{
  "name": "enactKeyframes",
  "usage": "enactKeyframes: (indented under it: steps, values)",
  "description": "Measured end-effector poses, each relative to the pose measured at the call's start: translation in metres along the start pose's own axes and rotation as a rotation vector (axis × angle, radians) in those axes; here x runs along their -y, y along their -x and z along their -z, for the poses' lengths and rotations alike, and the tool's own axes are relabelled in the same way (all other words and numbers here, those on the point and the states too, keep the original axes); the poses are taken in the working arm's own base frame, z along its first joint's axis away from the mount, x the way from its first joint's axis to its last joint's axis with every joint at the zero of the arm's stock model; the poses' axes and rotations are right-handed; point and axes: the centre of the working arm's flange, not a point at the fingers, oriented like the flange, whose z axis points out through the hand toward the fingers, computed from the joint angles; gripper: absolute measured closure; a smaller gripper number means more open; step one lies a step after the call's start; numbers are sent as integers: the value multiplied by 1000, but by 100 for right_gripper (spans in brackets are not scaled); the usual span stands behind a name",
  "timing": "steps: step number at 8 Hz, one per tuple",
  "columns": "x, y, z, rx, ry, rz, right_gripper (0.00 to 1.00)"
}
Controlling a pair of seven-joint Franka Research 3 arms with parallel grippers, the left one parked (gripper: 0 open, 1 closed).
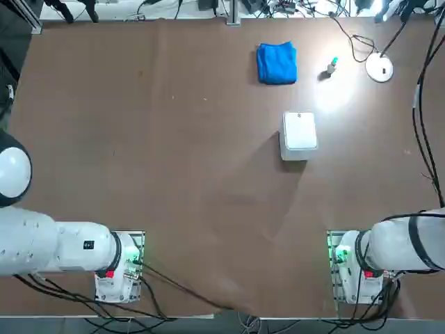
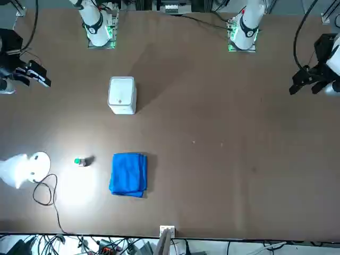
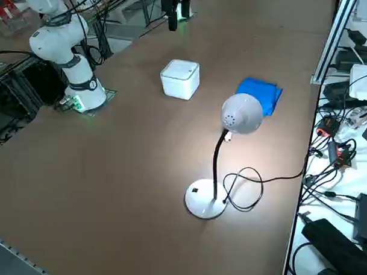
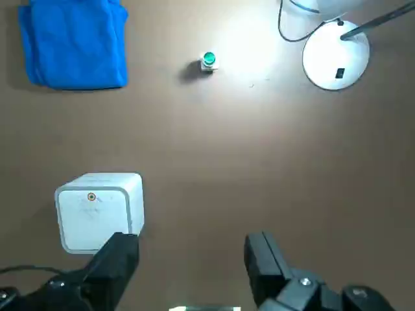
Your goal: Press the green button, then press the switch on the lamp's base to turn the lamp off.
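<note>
We see the right end effector (image 4: 191, 259) open and empty above the brown bench (image 1: 174, 174), with nothing pressed yet. We judge the first step pending: it must reach the small green-capped grey button (image 4: 208, 61), which stands between the folded blue cloth (image 4: 72, 44) and the lit lamp's flat white round base (image 4: 336, 58).

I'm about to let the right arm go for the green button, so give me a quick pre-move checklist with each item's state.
1. Green button in view, nothing on it: ok.
2. Path across the table to it clear: ok.
3. Right gripper empty, jaws open, high above the table: ok.
4. White box beside the gripper, off the line to the button: ok.
5. Lamp lit, so turning it off remains: ok.
6. Switch on the lamp's base unobstructed: ok.
</note>
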Motion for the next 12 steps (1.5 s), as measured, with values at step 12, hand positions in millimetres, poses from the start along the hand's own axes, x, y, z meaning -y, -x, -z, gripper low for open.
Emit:
enactKeyframes:
  steps: [12]
  values:
    - [-2, 2, -14, 82, 2, -2, 0]
